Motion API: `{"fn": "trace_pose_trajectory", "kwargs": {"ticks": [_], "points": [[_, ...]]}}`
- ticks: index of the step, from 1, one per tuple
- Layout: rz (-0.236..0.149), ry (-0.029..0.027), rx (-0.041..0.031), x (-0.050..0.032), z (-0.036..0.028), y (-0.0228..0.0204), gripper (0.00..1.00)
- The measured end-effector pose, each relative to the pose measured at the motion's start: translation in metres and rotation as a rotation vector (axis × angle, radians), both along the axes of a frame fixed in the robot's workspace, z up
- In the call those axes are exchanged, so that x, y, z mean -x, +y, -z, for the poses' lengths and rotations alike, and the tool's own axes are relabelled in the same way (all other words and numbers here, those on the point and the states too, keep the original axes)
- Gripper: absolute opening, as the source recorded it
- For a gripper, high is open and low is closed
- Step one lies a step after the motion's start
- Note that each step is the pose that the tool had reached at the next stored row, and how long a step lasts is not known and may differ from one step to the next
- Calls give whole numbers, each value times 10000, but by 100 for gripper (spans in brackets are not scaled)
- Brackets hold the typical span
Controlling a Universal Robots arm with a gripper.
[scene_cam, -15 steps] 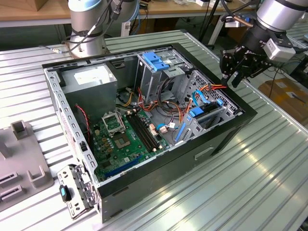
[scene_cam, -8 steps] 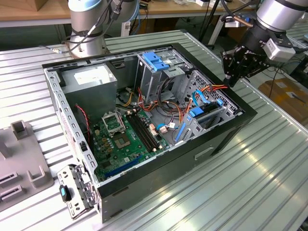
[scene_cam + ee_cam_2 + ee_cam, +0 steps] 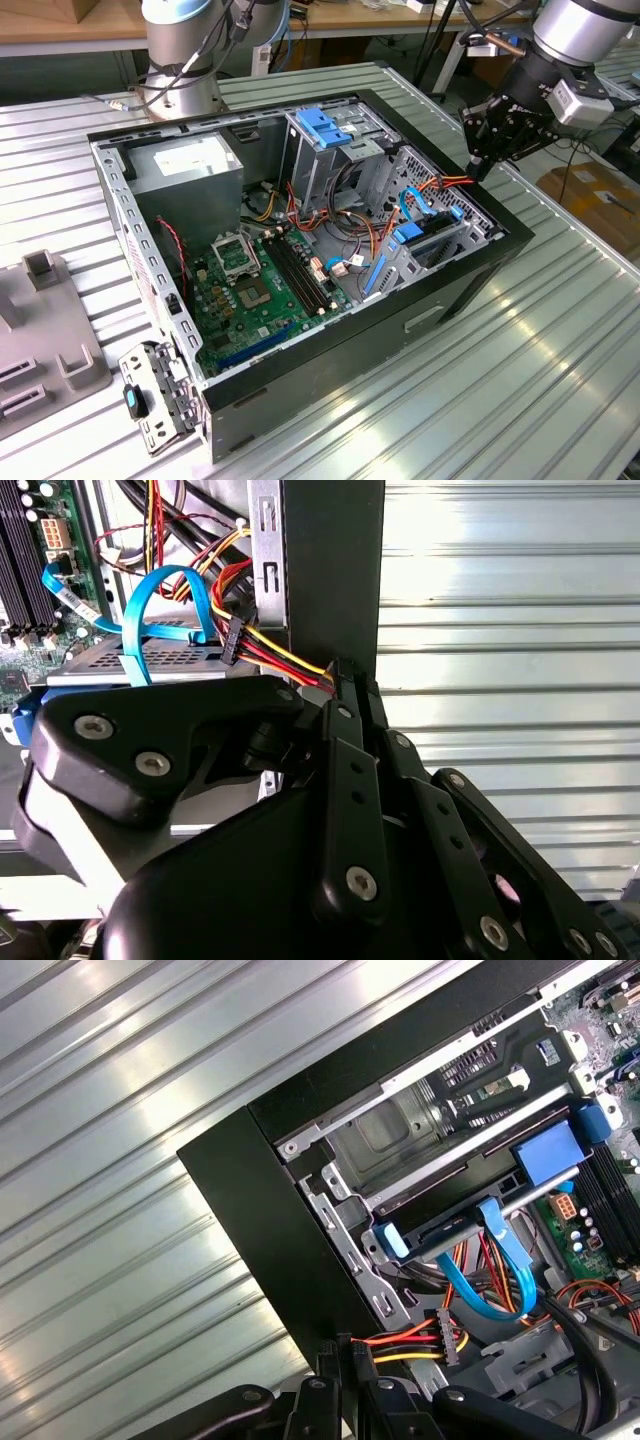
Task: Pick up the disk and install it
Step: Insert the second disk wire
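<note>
Exterior view, findings: the disk (image 3: 435,240) stands on edge in its bay inside the computer case (image 3: 330,385), at about three o'clock from the case's centre and against the front wall. A blue data cable (image 3: 415,205) arches over it. The gripper (image 3: 480,165) hangs at about one o'clock from the disk, above the case rim and apart from it.

In both wrist views the fingertips (image 3: 345,695) are drawn together. A red, orange and yellow power cable (image 3: 400,1345) runs right up to them, and it is pinched between them. You hold no disk.

Handling, as judged: the disk (image 3: 430,1232) is a stiff metal slab, moderately heavy for its size, smooth-faced and sensitive to knocks. Its narrow dark top (image 3: 160,658) gives little purchase. You would do best to grip it across the light-blue carrier rails on its long edges, clear of both cables.
</note>
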State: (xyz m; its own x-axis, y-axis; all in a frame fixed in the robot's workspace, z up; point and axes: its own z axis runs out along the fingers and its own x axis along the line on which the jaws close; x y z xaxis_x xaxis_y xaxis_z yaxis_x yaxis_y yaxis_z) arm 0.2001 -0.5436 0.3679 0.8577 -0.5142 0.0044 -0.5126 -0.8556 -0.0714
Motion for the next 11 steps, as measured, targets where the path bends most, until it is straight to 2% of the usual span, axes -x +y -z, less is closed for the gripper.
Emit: {"fn": "trace_pose_trajectory", "kwargs": {"ticks": [5,11], "points": [[0,0,0,0,-1,1,16],[0,0,-2,0,-120,1,16]]}}
